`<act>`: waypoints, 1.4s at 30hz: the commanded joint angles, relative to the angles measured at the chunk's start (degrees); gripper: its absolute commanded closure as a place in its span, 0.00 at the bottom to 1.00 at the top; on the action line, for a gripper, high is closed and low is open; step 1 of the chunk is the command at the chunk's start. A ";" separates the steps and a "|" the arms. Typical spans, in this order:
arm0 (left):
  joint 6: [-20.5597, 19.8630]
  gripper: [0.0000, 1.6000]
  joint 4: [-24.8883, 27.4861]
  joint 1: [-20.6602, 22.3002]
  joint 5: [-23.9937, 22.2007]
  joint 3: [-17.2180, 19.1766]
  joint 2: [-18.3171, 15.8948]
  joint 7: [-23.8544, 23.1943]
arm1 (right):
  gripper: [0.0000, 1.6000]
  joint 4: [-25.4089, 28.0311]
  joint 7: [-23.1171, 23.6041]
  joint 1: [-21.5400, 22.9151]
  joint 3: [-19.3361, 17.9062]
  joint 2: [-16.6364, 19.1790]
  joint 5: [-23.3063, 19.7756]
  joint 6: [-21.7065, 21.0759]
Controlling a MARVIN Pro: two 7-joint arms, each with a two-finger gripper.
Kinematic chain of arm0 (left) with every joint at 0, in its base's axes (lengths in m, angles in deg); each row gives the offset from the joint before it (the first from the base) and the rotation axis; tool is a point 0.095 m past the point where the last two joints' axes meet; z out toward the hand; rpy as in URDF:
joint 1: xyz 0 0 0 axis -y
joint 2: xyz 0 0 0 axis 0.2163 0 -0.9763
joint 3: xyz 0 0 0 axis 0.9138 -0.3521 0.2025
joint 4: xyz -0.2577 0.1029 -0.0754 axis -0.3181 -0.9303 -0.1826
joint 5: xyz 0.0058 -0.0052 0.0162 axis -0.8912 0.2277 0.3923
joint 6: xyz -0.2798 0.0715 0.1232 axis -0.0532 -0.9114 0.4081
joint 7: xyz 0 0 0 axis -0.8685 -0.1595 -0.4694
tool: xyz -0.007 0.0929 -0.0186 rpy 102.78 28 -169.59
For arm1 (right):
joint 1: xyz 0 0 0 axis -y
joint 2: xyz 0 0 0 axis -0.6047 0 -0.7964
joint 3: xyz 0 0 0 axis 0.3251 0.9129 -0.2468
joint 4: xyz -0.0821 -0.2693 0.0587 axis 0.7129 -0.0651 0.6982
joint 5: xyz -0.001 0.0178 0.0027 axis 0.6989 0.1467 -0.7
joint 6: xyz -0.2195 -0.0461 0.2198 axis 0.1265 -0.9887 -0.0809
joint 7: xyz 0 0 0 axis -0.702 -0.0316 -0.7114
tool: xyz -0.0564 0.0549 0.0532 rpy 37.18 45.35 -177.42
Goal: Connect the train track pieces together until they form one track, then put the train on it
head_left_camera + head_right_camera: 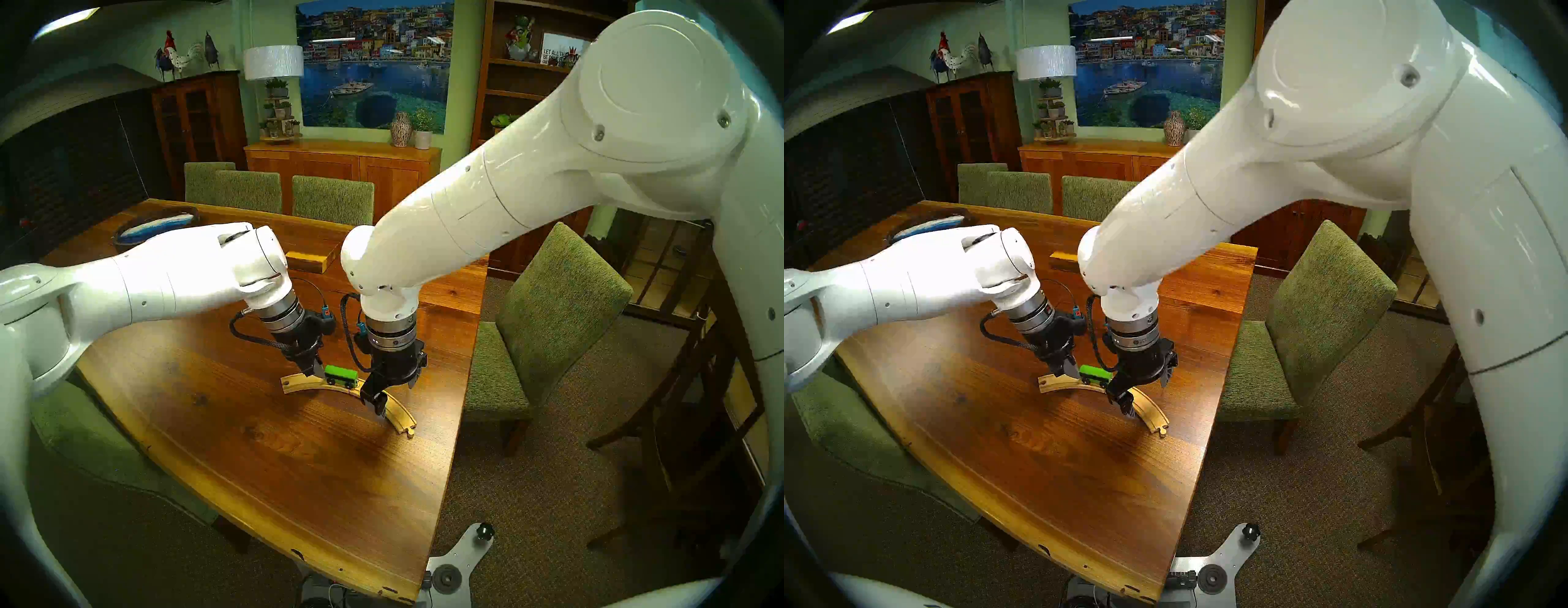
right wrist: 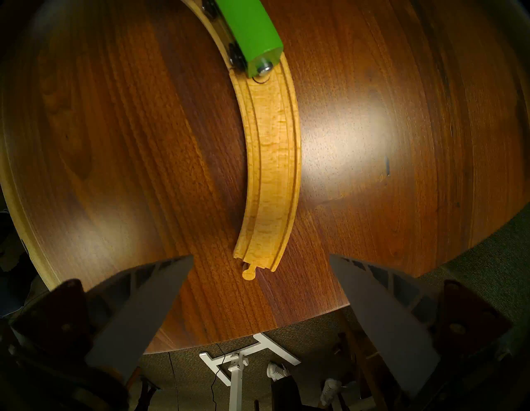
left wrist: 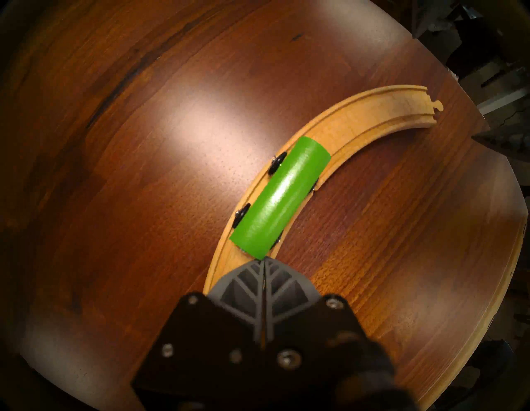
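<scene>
The two train track pieces lie joined as one pale wooden track, an arc on the wooden table. The green train stands on the arc's middle, wheels in the grooves. My left gripper is shut and empty, its tips above the track against the train's left end. My right gripper hangs open above the track's right part, holding nothing; the peg end lies between its fingers.
A rectangular wooden block lies behind the arms, and a dark bowl with blue contents sits at the far left. Green chairs stand around the table. The table's right edge runs close to the track's peg end.
</scene>
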 commanded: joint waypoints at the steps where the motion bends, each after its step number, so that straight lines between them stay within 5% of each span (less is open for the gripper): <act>1: 0.72 1.00 0.40 2.06 -0.80 2.07 0.44 -0.27 | 0.00 -0.44 0.02 1.30 -0.22 0.54 -0.03 -0.06; 26: 0.25 1.00 6.12 0.09 -3.50 3.30 -1.58 0.50 | 0.00 -0.43 0.02 1.31 -0.23 0.55 -0.03 -0.06; 42: -0.70 1.00 14.12 6.46 -0.24 2.54 -12.85 -6.13 | 0.00 -0.50 0.00 1.22 -0.20 0.51 -0.01 -0.05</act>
